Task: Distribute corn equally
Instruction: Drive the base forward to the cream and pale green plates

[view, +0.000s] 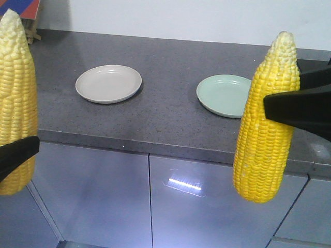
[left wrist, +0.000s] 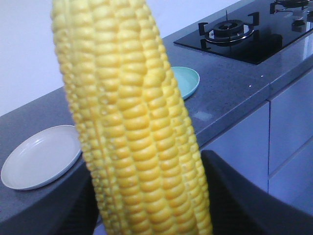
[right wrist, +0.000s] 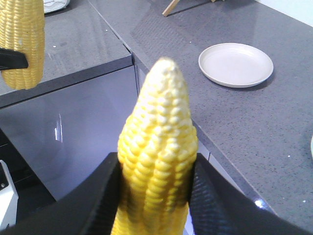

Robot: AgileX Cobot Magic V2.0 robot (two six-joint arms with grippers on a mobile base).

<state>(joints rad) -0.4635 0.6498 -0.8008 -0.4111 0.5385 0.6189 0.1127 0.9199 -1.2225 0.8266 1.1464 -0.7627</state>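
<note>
While held up before the counter, both cobs stand upright, pale tips up. L gripper is clamped low on L cob; R gripper squeezes R cob approx mid-length. Both cobs are in the air, off the counter, w/ cabinet doors behind. White plate and green plate sit well apart on the counter, green one nearer R cob.

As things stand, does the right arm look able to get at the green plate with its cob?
Probably not from here. The right fingers hold their corn cob upright well short of the green plate, which is bare, and nothing sits on the counter between them.
</note>
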